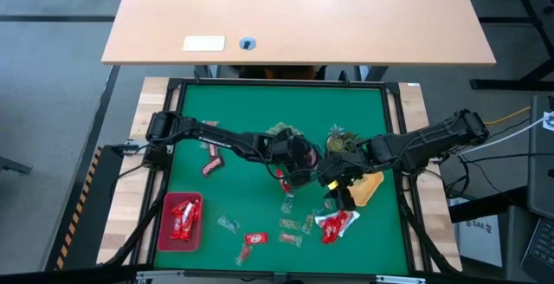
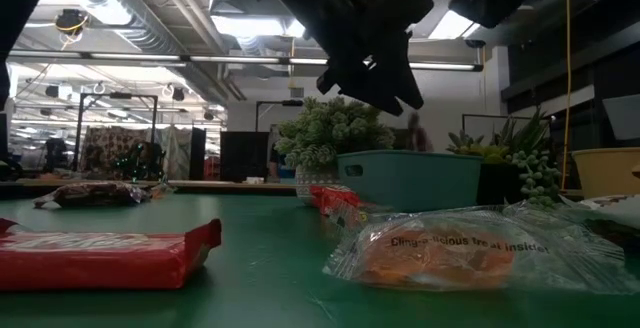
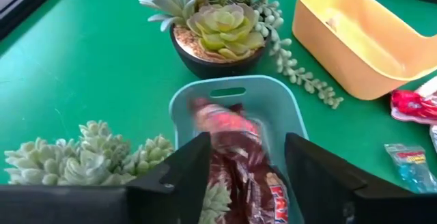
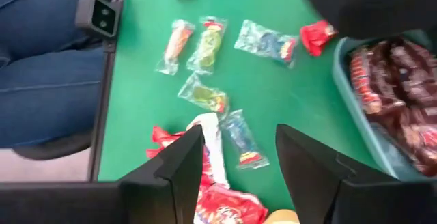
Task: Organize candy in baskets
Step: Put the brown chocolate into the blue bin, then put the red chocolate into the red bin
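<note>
Brown-wrapped candy (image 3: 235,162) fills the pale blue basket (image 3: 287,108) mid-bench, directly beneath the left gripper (image 3: 246,176), whose fingers are parted and empty. Right gripper (image 4: 235,166), fingers likewise spread and empty, hovers over loose sweets (image 4: 205,94) beside the yellow basket (image 3: 355,39).

place: lab/workshop hall | signs: exposed ceiling ducts (image 2: 150,28), strip lights (image 2: 250,23), equipment racks (image 2: 110,138), wooden desk (image 1: 299,16)

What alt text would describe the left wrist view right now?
The left gripper, fingers open, hangs over a pale blue basket holding dark brown candy. Succulent plants stand beyond it on the green mat, with a yellow basket beside them.
</note>
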Controlling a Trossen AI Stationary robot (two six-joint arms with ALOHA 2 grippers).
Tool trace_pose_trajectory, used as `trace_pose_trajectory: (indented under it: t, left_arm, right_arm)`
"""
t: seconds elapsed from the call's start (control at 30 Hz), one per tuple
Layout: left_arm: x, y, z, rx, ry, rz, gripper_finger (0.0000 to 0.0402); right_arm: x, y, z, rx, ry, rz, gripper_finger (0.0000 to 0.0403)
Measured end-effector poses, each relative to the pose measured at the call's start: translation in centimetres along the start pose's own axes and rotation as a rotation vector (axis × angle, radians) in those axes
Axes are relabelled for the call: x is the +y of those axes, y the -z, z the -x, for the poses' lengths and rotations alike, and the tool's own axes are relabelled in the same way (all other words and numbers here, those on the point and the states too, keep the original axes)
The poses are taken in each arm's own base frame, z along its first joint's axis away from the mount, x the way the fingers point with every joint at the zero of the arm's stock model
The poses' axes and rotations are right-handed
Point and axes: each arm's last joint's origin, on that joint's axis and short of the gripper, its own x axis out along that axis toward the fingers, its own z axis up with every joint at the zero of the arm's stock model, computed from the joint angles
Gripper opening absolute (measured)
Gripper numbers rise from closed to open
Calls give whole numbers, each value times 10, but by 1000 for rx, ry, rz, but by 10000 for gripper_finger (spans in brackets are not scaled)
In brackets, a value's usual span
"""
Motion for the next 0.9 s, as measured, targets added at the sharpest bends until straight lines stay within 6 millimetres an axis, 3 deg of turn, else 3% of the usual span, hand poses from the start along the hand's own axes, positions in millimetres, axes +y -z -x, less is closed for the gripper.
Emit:
trace_pose_trajectory:
  t: [0.17, 0.6, 0.9]
  left_arm:
    - [3, -2, -1, -12, -3, 8, 205]
    - [-4, -1, 1, -17, 10, 0, 202]
    - [-8, 1, 2, -16, 18, -8, 202]
  right_arm:
    - [19, 8, -3, 36, -33, 60, 184]
    - [81, 39, -9, 53, 0, 293, 184]
    - [86, 47, -17, 44, 82, 326, 184]
